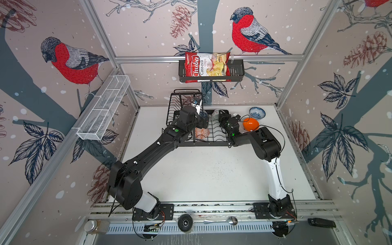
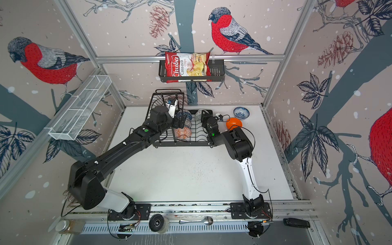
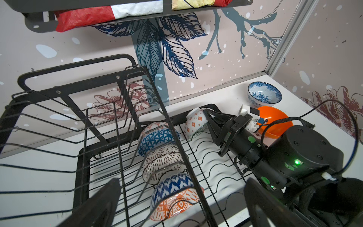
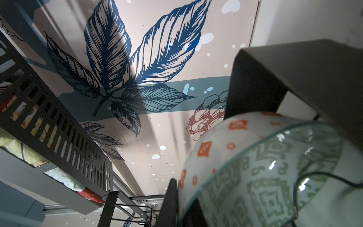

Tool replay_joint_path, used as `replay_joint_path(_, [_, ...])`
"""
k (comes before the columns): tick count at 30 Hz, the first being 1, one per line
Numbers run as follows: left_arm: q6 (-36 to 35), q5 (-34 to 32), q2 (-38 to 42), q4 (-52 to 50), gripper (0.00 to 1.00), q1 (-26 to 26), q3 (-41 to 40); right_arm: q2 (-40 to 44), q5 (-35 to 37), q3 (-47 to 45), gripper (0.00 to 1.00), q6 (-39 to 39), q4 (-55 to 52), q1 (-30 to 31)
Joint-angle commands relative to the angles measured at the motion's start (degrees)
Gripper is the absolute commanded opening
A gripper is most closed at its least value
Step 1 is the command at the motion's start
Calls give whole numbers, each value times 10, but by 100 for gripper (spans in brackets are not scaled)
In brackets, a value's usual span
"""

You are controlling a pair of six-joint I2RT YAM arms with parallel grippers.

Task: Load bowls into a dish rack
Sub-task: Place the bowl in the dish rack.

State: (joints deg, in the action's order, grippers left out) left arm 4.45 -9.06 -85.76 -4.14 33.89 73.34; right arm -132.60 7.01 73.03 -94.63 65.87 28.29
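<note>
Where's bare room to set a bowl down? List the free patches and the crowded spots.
Free: the table in front of the dish rack, up to the base rail; also the strip left of the rack. Crowded: back right, where the orange bowl and the blue-flowered bowl sit by the right gripper.

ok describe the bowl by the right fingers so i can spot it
Find the black dish rack by the back wall. At its back edge, the right fingers pinch one tilted bowl. Only it is white with orange diamonds outside, grey-green inside.
</note>
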Motion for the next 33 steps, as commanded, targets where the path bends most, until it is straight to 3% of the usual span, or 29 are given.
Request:
replay_joint_path(1, [3, 4, 2, 1, 98, -1, 5, 3, 1, 6, 6, -12, -27, 3])
replay_joint_path(33, [5, 6, 2, 0, 98, -5, 7, 10, -9, 31, 26, -32, -97, 0])
